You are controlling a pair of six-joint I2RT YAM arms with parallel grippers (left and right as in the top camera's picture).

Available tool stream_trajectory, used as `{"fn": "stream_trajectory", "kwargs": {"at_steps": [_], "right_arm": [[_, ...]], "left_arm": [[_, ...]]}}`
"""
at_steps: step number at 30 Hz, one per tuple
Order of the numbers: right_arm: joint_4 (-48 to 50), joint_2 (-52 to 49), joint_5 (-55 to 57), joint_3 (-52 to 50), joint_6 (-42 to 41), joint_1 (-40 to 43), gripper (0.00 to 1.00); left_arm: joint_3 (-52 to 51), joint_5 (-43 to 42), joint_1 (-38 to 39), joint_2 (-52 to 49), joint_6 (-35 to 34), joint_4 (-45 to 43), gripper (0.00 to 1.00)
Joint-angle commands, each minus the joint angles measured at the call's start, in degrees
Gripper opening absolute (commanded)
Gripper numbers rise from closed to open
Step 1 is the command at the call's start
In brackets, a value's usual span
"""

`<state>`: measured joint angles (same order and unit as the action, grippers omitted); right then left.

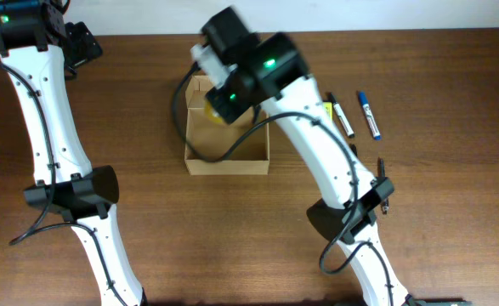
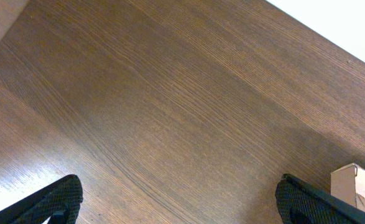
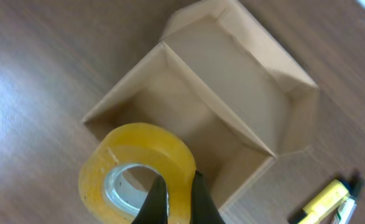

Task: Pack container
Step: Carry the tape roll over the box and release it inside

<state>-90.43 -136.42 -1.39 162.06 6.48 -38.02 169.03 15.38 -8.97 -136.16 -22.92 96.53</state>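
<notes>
The container (image 1: pixel 229 165) sits open on the table (image 1: pixel 147 110), a little behind the middle and just in front of the right arm's wrist, which covers its rear part in the overhead view. From the right wrist camera the container (image 3: pixel 188 118) shows a bare cardboard floor and plain tan walls, and its flap lid (image 3: pixel 244 68) is folded back, lying open on the far side. A tape roll (image 3: pixel 138 171), yellow with a clear core, hangs over the box's back left part; whether it touches the cardboard cannot be told. The right gripper (image 3: pixel 178 180) has its fingers (image 3: pixel 159 196) drawn close together on the wall of the roll, one inside the core and one on the outer face. In the overhead view only a sliver of the tape roll (image 1: pixel 216 115) shows under the wrist, above the box's back half. To the right of the container, well apart from it, lie a yellow marker (image 1: pixel 327 109), a black marker (image 1: pixel 343 118) and a blue marker (image 1: pixel 368 115), side by side on the wood; the yellow marker (image 3: pixel 324 200) also shows at the lower right of the right wrist view. The left gripper (image 1: pixel 81 42) hangs at the table's far left corner, well away from the box. Its own camera shows the left gripper (image 2: pixel 177 186) spread wide with nothing between the fingers (image 2: pixel 58 199), over bare wood.
</notes>
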Motion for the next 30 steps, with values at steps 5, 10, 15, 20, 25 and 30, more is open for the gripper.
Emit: {"fn": "stream_trajectory", "kwargs": {"at_steps": [5, 10, 15, 20, 25, 30], "right_arm": [[10.97, -0.09, 2.08, -22.14, 2.69, 0.68, 0.04], [19.28, -0.09, 1.64, -33.14, 2.05, 1.68, 0.04], [26.38, -0.11, 1.64, -41.35, 0.24, 2.1, 0.04], [28.68, -0.11, 0.31, -45.29, -0.13, 1.97, 0.24], [24.65, 1.36, 0.37, -39.98, -0.35, 1.66, 0.43], [15.63, 2.8, 1.68, -24.9, -4.52, 1.84, 0.52]], "left_arm": [[0.17, -0.15, -0.04, 1.6, 0.72, 0.13, 1.0], [0.17, -0.15, -0.04, 1.6, 0.72, 0.13, 1.0], [0.17, -0.17, -0.04, 1.6, 0.72, 0.13, 1.0], [0.17, -0.15, -0.04, 1.6, 0.72, 0.13, 1.0], [0.17, -0.15, -0.04, 1.6, 0.72, 0.13, 1.0], [0.17, -0.15, -0.04, 1.6, 0.72, 0.13, 1.0]]}}
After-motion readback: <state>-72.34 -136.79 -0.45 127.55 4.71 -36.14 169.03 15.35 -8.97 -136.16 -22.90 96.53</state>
